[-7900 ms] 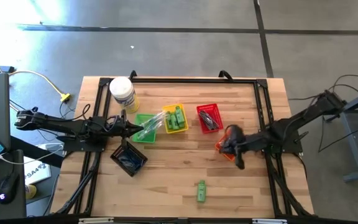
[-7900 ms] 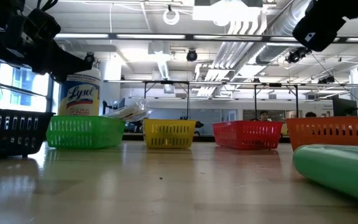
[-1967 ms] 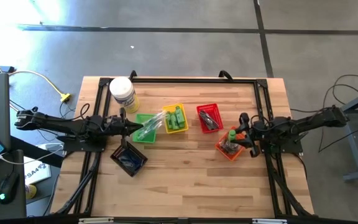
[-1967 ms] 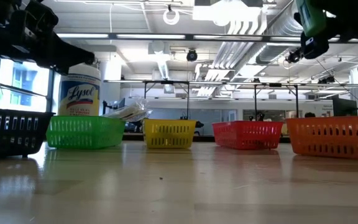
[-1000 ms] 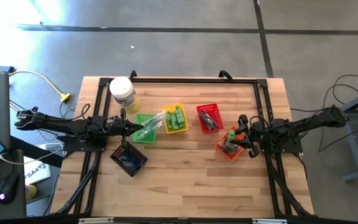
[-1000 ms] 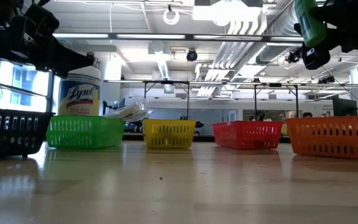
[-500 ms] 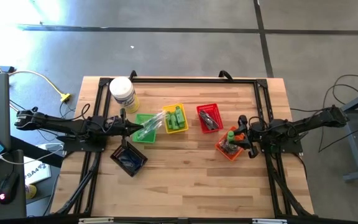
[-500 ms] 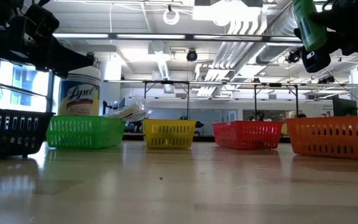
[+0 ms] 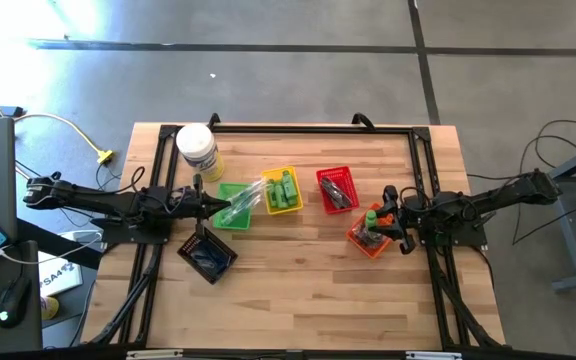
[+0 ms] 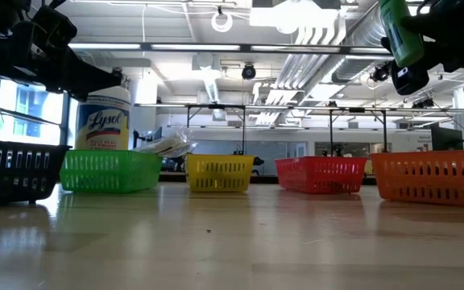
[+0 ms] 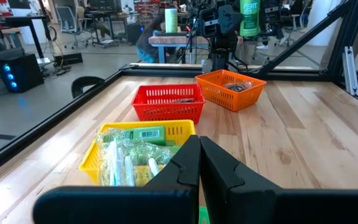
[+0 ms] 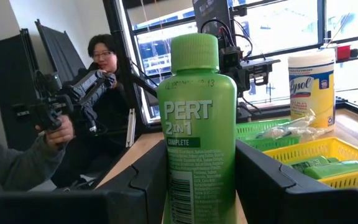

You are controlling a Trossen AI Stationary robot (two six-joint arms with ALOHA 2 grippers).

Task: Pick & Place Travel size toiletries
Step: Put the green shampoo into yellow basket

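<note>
Right gripper around green bottle

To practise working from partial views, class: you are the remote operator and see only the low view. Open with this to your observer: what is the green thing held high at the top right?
Observer: A green Pert 2 in 1 bottle, upright between the right hand's fingers.
Operator: What is under it?
Observer: From above, it hangs over the orange basket, which holds dark items.
Operator: And the left hand?
Observer: The left hand is shut and empty, near the green basket.
</note>
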